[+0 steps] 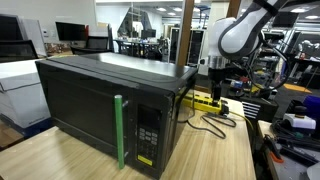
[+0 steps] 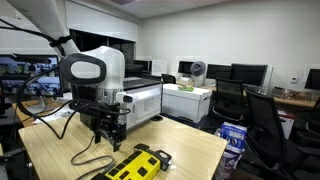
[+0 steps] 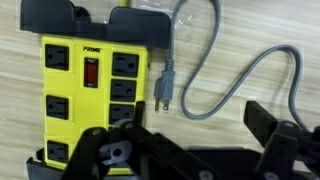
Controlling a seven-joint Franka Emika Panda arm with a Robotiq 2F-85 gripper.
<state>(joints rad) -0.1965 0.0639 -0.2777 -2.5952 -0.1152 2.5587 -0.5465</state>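
Power strip (image 3: 95,95) lies on the table (image 3: 260,40), left in the wrist view, plug (image 3: 166,90) just beside it. The gripper (image 2: 108,137) hangs above, jaws apart. An exterior view adds a microwave (image 1: 100,100), unseen from the wrist.

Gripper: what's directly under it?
Under the open gripper lies a loose plug on the wooden table, a yellow power strip beside it. In the wrist view, the fingers cover the strip's near end.

The power strip (image 3: 90,95) at left was yellow, with black sockets (image 3: 123,65) and a red switch (image 3: 91,72). The plug (image 3: 165,92) was grey, the table (image 3: 260,30) pale woodgrain. The microwave (image 1: 95,95) was black, its handle (image 1: 119,130) green.
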